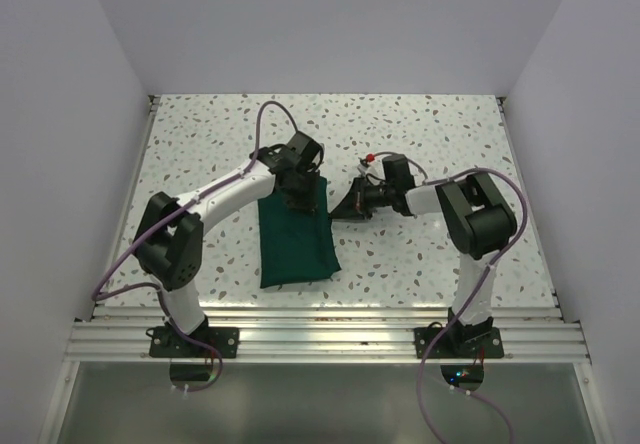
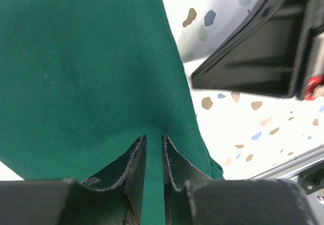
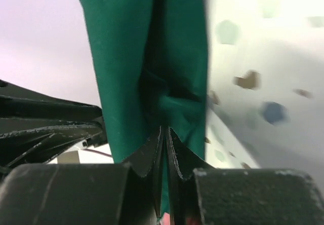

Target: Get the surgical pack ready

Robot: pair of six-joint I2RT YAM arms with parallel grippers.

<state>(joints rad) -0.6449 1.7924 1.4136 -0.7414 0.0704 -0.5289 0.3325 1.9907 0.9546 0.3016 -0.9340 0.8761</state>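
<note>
While both arms are reaching inward over the speckled table [image 1: 200, 154], the drape [image 1: 295, 244] is lying on it folded into a long green rectangle. Its near end is pointing toward the arm bases and its far end is sitting under the two grippers.

The left gripper [image 1: 298, 200] is hovering over the far edge of the drape. In the left wrist view its fingers [image 2: 135, 159] are standing only a narrow slot apart with green fabric showing through the slot, so it is not pinching the cloth. The right gripper [image 1: 347, 207] is sitting at the right edge of the drape, just beside the left one. In its own wrist view the jaws are nearly touching, and a puckered fold of the drape is lying behind them.

The two grippers are crowding each other. A black housing [image 2: 258, 47] from the neighbouring arm is filling the upper right of the left wrist view, above bare table just past the cloth's edge. Another black shape [image 3: 45, 128] is blocking the lower left of the right wrist view.

White walls [image 1: 60, 114] are enclosing the table on three sides, and an aluminium rail [image 1: 320, 329] is running along the near edge.

Counting: one drape, two arms, two grippers. Two purple cables [image 1: 275, 104] are looping along the arms, and one small red part [image 1: 372, 156] is showing on the right wrist.
</note>
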